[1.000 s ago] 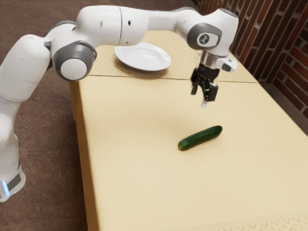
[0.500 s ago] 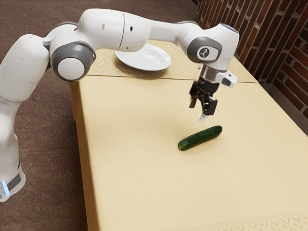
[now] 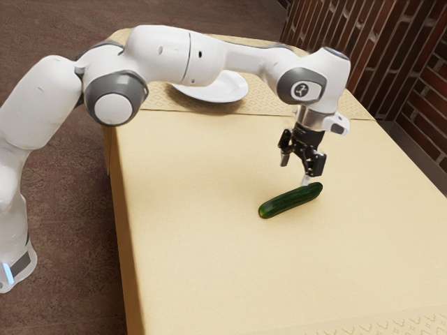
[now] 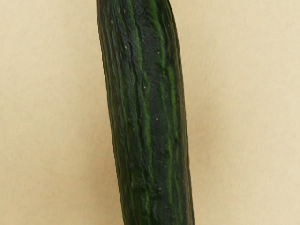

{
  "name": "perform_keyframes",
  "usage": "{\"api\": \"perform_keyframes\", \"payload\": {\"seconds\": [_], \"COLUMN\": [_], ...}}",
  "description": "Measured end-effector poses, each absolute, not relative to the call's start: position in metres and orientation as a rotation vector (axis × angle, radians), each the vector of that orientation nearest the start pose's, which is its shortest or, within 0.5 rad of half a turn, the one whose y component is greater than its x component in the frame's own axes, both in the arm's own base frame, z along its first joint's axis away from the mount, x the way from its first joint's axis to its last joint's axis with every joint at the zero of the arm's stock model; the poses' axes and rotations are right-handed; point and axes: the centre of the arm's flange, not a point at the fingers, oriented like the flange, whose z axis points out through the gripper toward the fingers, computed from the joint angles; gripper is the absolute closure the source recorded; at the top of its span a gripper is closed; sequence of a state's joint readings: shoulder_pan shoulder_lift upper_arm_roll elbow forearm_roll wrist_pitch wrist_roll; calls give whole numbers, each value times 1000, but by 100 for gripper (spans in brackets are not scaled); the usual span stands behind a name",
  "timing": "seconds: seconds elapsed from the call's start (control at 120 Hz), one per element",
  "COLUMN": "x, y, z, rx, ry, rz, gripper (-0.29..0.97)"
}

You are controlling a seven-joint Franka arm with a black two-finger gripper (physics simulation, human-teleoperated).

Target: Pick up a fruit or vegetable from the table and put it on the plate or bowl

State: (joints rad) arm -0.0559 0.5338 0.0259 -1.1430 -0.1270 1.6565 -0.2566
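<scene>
Plate [image 3: 222, 89] stood at the far end of the table [image 3: 188, 230], well apart from the cucumber [image 3: 290, 199], which lay flat mid-table. Gripper [image 3: 299, 170] hung just above the cucumber's end toward the exterior view's right, fingers spread, holding nothing. Recommended: shift toward the middle, straddle the narrow width, descend squarely. In that view the long axis ran lower left to upper right.

My gripper [image 3: 296, 171] hangs just above the cucumber [image 3: 290, 199], over its end toward the exterior view's right, fingers spread with nothing between them. The cucumber lies flat on the tan table [image 3: 209, 251]. At the far edge sits a white plate [image 3: 213, 91], partly behind my arm and well apart from the cucumber.
</scene>
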Motion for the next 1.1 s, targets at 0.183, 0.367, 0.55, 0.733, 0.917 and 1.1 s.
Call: {"api": "perform_keyframes", "payload": {"seconds": [0.183,0.367,0.55,0.733,0.917,1.1], "x": [709,709,711,713,721,723], "y": [-50,-48,-49,-50,-50,-50], "z": [488,470,449,445,428,416], "rx": [-3220,-3199,-3183,-3188,-3187,-3183], "ry": [-444,-513,-560,-591,-609,-623], "rz": [78,128,179,174,149,156], "gripper": [0,0,0,0,0,0]}}
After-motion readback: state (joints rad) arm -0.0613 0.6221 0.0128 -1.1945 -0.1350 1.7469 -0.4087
